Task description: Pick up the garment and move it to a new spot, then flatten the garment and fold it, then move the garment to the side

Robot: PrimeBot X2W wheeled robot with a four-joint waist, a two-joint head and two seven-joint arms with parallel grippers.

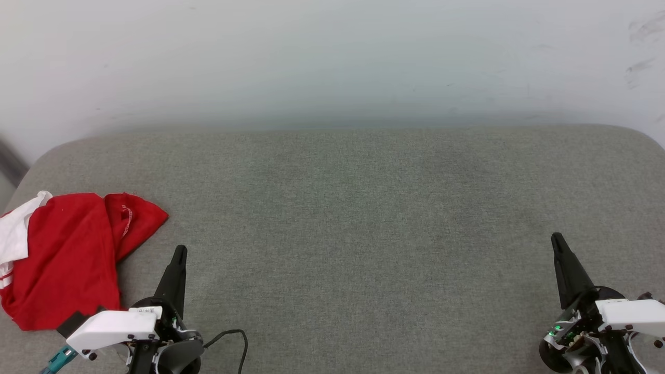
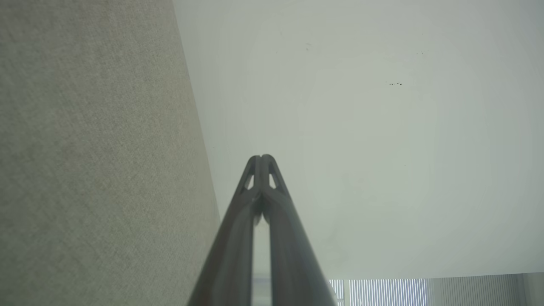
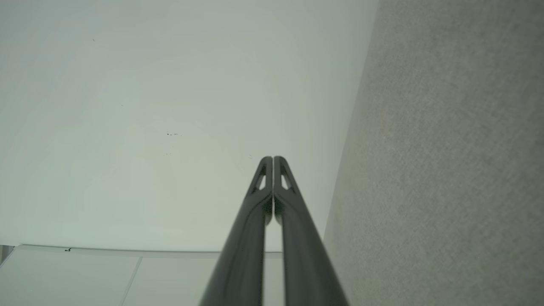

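Soft, even light fills every view, bright but without glare. Shadows are faint: a dim band lies where the grey cushion [image 1: 363,208] meets the white wall [image 1: 332,62]. The head view bows at its edges. In both wrist views the near dark fingers [image 2: 233,250] blur, their tips sharper

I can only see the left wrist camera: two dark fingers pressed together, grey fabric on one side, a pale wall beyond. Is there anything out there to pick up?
Observer: Yes. The head view shows a crumpled red shirt with a white sleeve, lying at the left end of the grey cushion.
Operator: Are those fingers touching it?
Observer: No. The left gripper has its tips just right of the shirt, clear of the cloth.
Operator: Is there another arm?
Observer: Yes. The right gripper sits far over at the cushion's right side, shut and holding nothing.
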